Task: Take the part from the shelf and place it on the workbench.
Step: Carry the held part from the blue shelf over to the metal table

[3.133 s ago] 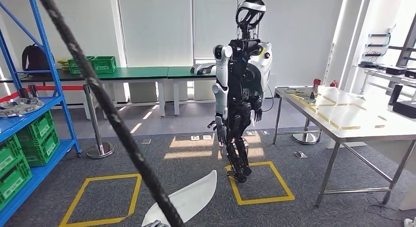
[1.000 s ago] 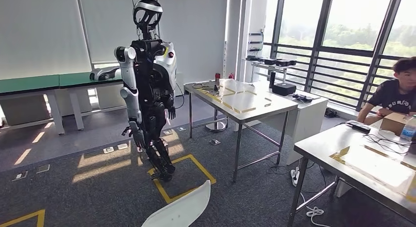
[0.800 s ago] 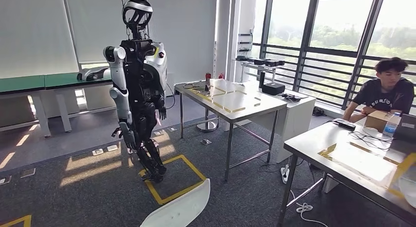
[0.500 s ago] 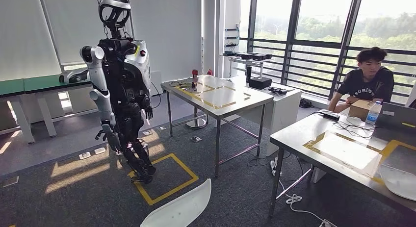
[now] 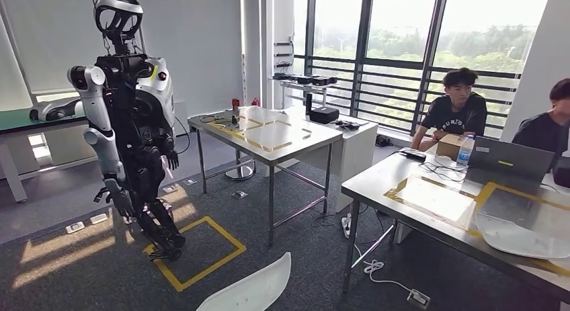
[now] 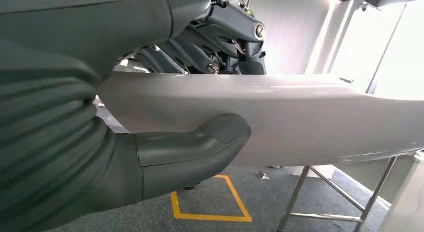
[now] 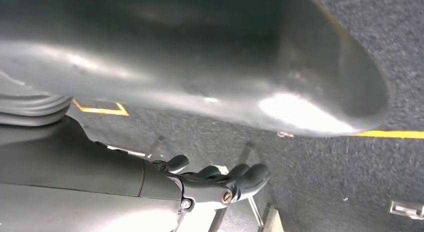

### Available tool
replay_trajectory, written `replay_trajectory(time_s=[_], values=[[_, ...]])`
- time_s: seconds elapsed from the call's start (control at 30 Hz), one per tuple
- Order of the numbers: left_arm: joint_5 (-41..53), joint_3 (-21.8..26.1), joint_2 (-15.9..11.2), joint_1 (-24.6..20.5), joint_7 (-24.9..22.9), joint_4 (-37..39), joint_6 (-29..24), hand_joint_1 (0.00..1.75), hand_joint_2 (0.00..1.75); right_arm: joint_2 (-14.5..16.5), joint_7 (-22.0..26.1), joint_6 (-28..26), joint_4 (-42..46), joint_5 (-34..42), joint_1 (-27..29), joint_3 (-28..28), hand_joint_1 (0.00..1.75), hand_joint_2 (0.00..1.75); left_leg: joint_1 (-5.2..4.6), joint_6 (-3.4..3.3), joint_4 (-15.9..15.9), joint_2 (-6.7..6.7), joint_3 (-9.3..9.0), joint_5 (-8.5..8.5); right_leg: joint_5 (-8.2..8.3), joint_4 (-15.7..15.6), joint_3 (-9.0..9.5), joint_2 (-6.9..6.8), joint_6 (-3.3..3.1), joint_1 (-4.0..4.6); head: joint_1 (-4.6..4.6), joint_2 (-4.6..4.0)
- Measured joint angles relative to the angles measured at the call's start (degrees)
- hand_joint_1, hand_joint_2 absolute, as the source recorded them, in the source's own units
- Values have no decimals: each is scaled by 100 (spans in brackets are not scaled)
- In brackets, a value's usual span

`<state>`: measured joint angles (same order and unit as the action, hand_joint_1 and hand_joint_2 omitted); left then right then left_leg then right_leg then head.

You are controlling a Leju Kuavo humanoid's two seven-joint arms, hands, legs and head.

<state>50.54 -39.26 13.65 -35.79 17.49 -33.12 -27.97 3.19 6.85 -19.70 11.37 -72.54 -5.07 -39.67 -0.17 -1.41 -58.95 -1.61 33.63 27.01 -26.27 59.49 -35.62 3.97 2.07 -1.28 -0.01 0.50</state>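
A long white curved part [image 5: 252, 287] juts up from the bottom edge of the head view. My left hand [image 6: 165, 152] grips it: the thick grey thumb [image 6: 200, 142] presses on its near face and the dark fingers [image 6: 225, 46] lie behind it. In the right wrist view my right hand's grey thumb shows large above its dark fingers, which are lightly bent, apart from it and holding nothing. A steel workbench [image 5: 376, 183] with yellow tape outlines stands at the right, with a similar white part [image 5: 521, 237] on it.
Another humanoid robot [image 5: 128, 123] stands on a yellow floor square [image 5: 195, 250] to the left. A second steel table [image 5: 269, 133] stands in the middle. Two seated people [image 5: 457, 113] work behind the right workbench, with a laptop [image 5: 514, 160], a box and a bottle on it.
The camera has turned right: the shelf and most of the green tables have left the picture, and the right workbench and people have come in. The part stays in my left hand.
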Motion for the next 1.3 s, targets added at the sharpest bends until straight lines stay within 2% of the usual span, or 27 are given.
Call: replay_trajectory(time_s=[0.07,0.13,0.17,0.2,0.23,0.3,0.37,0.43,0.5,0.57,0.63,0.67,0.7,0.73,0.77,0.8,0.83,0.87,0.9,0.97,1.03,1.07,1.13,1.17,1.2,1.23,1.3], values=[[6,0,14,-39,-5,1,4,175,175,4,-17,11,0,-5,-38,1,0,0,8,-57,32,104,-4,-22,-281,508,-244,-236,37,14,22,0],[6,-1,5,-37,27,4,-2,175,175,4,-31,10,0,-7,-58,1,0,0,1,-78,30,216,2,-16,-589,1247,-596,-321,70,18,28,0],[6,-1,0,-15,47,5,-11,175,175,4,-25,6,0,-3,-40,0,0,0,-1,-82,27,268,2,-12,-631,1460,-697,-331,82,15,24,0],[7,-2,-2,10,63,5,-26,175,175,4,-8,-4,0,6,-13,-1,0,0,0,-82,23,315,2,-8,-569,1453,-687,-344,89,12,15,0],[11,-2,-1,28,69,5,-41,175,175,4,15,-16,0,18,9,-4,0,0,1,-77,17,357,2,-3,-420,1227,-568,-371,92,9,7,0],[29,-2,19,17,42,4,-55,175,175,5,47,-30,0,27,-2,-10,0,0,-12,-44,-6,438,4,18,-84,422,-146,-533,72,22,-4,0],[44,-2,36,-31,-1,3,-34,175,175,8,27,-23,0,5,-50,-13,0,0,-39,14,-22,507,1,39,51,-52,84,-642,7,52,-8,0],[36,-2,38,-57,-7,0,-15,175,175,9,-21,-14,0,-10,-62,-13,0,0,-46,77,-9,571,-21,42,57,-93,79,-584,-69,70,-11,0],[23,-2,34,-58,10,-6,-18,175,175,9,-29,-11,0,-2,-44,-16,0,0,-31,153,-79,509,-1,107,83,-120,86,-512,-143,44,-14,0],[28,-2,28,-54,9,-10,-22,175,175,9,-15,-11,0,1,-45,-18,0,0,-14,209,-525,318,197,380,105,-142,96,-444,-208,12,-20,0],[45,-2,18,-31,-30,-8,-19,175,175,9,-27,-6,0,-8,-62,-18,0,0,-8,224,-1276,211,538,724,106,-141,90,-359,-234,14,-25,0],[52,-2,8,-18,-55,-5,-15,175,175,9,-37,-1,0,-15,-65,-18,0,0,-7,224,-1536,198,661,792,106,-138,87,-307,-236,16,-27,0],[56,-2,-1,-8,-73,-4,-12,175,175,9,-45,6,0,-21,-64,-18,0,0,-7,216,-1596,192,691,751,107,-135,87,-252,-235,18,-28,0],[56,-2,-8,-4,-83,-5,-10,175,175,11,-50,11,0,-25,-63,-18,0,0,-7,201,-1417,180,605,605,108,-129,87,-195,-233,18,-30,0],[57,-2,-13,-5,-86,-8,-9,175,175,15,-51,15,0,-29,-63,-18,0,0,-6,181,-1044,146,424,397,110,-120,88,-138,-228,18,-31,0],[57,-2,-16,-6,-86,-12,-9,175,175,25,-51,16,0,-31,-64,-18,0,0,-2,162,-634,57,222,243,112,-111,82,-89,-215,16,-32,0],[58,-2,-16,-9,-86,-16,-9,175,175,34,-51,16,0,-31,-67,-18,0,0,-4,145,-295,-21,55,130,115,-100,71,-40,-191,18,-31,0],[59,-2,-16,-10,-84,-18,-9,175,175,43,-51,16,0,-30,-68,-18,0,0,-11,131,-94,-79,-42,82,124,-96,55,-2,-158,15,-26,0],[60,-2,-19,-10,-81,-19,-9,175,175,48,-50,16,0,-30,-67,-18,0,0,-24,116,-27,-111,-70,89,135,-97,37,30,-121,9,-21,0],[61,-2,-18,-6,-73,-20,-10,175,175,49,-48,15,0,-26,-57,-18,0,0,-39,53,-2,-41,-70,52,155,-110,16,76,-47,-16,-15,0],[61,-2,-10,-7,-66,-25,-16,175,175,53,-36,4,0,-18,-47,-18,0,0,-22,-31,49,38,-80,10,40,62,-72,-45,5,-9,0,0],[62,-2,-6,-8,-63,-27,-20,175,175,55,-29,-3,0,-14,-51,-18,0,0,-9,-65,74,87,-85,-8,-102,307,-187,-144,21,0,11,0],[65,-2,-12,3,-60,-25,-26,175,175,57,-21,-13,0,-11,-63,-20,0,0,-18,-98,74,181,-78,-5,-449,1037,-534,-294,45,11,31,0],[66,-2,-17,14,-61,-21,-27,175,175,57,-18,-14,0,-11,-60,-21,0,0,-22,-101,70,232,-74,-1,-546,1330,-675,-316,53,10,32,0],[66,-2,-20,23,-63,-19,-30,175,175,58,-18,-13,0,-17,-53,-22,0,0,-24,-102,66,284,-72,5,-546,1450,-729,-332,58,9,25,0],[60,-2,-21,28,-65,-17,-33,175,175,58,-21,-10,0,-29,-47,-22,0,0,-23,-99,60,332,-71,11,-444,1343,-670,-352,58,10,18,0],[16,-2,-21,28,-57,-18,-45,175,175,57,-43,6,0,-73,-63,-22,0,0,-24,-73,40,423,-77,34,-98,589,-272,-492,36,19,4,0]])
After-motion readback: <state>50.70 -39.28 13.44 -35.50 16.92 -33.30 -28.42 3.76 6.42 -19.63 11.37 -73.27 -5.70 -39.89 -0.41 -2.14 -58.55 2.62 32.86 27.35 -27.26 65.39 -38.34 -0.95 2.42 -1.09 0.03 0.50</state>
